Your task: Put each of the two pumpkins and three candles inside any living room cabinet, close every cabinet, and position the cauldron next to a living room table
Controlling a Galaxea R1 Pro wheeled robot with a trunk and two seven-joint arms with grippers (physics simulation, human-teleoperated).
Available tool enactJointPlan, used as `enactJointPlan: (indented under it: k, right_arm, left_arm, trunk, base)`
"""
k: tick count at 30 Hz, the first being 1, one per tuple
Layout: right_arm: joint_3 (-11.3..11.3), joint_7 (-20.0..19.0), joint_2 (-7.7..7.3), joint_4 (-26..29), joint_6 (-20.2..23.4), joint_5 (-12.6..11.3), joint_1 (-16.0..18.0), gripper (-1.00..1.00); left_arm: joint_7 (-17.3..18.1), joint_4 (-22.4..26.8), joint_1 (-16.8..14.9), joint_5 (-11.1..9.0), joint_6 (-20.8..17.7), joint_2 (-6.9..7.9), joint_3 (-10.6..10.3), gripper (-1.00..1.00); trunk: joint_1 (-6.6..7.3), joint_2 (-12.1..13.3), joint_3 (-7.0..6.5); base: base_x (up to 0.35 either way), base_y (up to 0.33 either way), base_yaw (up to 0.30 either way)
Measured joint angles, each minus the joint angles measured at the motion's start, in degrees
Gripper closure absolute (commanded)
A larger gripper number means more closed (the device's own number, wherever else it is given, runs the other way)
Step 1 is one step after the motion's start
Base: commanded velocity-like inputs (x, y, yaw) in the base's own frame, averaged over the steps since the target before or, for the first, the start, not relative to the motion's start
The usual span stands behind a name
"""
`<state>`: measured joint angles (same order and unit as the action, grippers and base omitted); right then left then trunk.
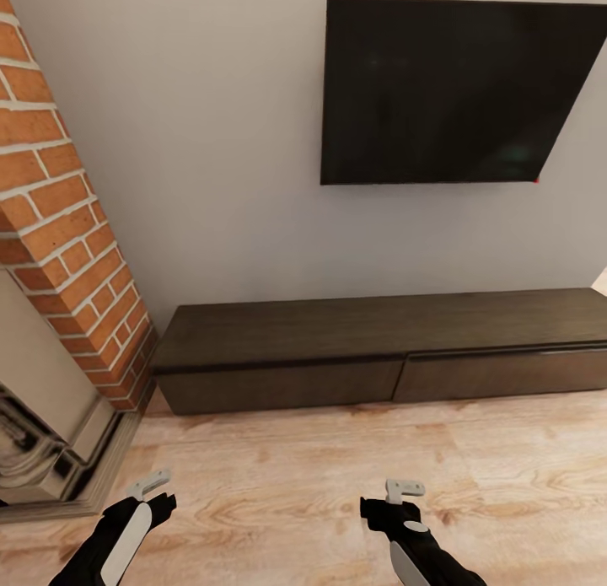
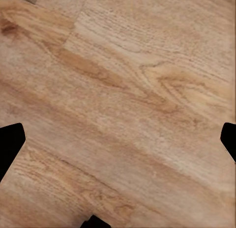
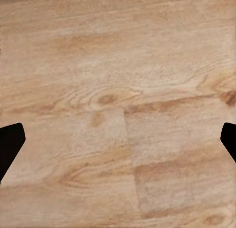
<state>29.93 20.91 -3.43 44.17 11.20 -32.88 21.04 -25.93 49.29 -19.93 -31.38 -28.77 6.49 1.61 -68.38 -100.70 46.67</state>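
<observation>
Robot faces the cabinet (image 1: 379, 354), a long low dark unit against the grey wall under a black wall screen (image 1: 455, 93); both visible drawer fronts sit flush, closed; brick fireplace (image 1: 67, 257) stands just beside its left end

Left tool (image 1: 150, 485) and right tool (image 1: 405, 489) hang low over the wood floor (image 1: 295, 468), well short of the cabinet; each wrist view shows dark fingertips at opposite edges with bare floor between, so both tools stand apart and hold nothing

Judged step: approach, or a drawer opening, with nothing yet carried; to do it well, roll closer and square to one drawer front before reaching; the fronts carry no handles, so a finger likely has to catch the dark gap under the top edge; keep clear of the fireplace hearth on the left

Hard to tell: cabinet's right end is cut off by the frame; a pale shape at the right edge is unidentifiable; drawer insides hidden
</observation>
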Motion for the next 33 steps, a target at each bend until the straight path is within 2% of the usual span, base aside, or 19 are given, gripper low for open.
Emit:
enactJointPlan:
  k: [12, 16, 23, 29, 31, 32, 33]
  right_arm:
    - [0.0, 0.4, -0.2, 0.7, 0.7, 0.5, 0.0, -1.0]
    - [0.1, 0.4, -0.1, 0.7, 2.2, 0.7, 0.0, -1.0]
    - [0.1, 0.2, -0.08, 0.7, 2.2, 0.8, 0.0, -1.0]
    - [0.0, 0.1, -0.09, 0.5, 1.9, 0.9, 0.0, -1.0]
    - [-0.3, -0.2, -0.15, 0.0, 1.5, 0.3, 0.0, -1.0]
    - [-0.4, -0.2, -0.15, 0.0, 1.4, 0.2, 0.0, -1.0]
    - [-0.4, -0.2, -0.16, 0.0, 1.4, 0.2, 0.0, -1.0]
  left_arm:
    - [0.0, 0.0, 0.0, 0.1, -0.1, 0.0, -0.3, -1.0]
    - [0.0, 0.0, 0.0, 0.1, -0.1, -0.02, -0.3, -1.0]
    - [0.1, 0.0, 0.0, -0.3, -0.1, -0.14, -0.5, -1.0]
    - [0.3, 0.7, 0.0, -0.4, -0.3, -0.59, -3.0, -1.0]
    - [0.3, 7.1, 0.1, -1.4, -3.9, -0.44, -3.1, -1.0]
    - [0.3, 9.6, 0.1, -2.0, -7.1, -0.31, -3.1, -1.0]
    - [0.3, 13.3, 0.1, -3.1, -11.9, -0.17, -2.9, -1.0]
  trunk:
    - [0.01, 0.0, 0.0]
    - [-0.01, 0.0, 0.0]
    - [-0.01, 0.0, 0.0]
    - [-0.01, 0.0, 0.0]
    - [-0.01, 0.0, 0.0]
    - [-0.01, 0.0, 0.0]
    - [-0.01, 0.0, 0.0]
  base:
    - [0.183, 0.0, 0.0]
    - [0.048, 0.0, 0.0]
    - [0.005, 0.0, 0.0]
    - [0.0, 0.0, 0.0]
    - [0.0, 0.0, 0.0]
    - [0.0, 0.0, 0.0]
    - [0.0, 0.0, 0.0]
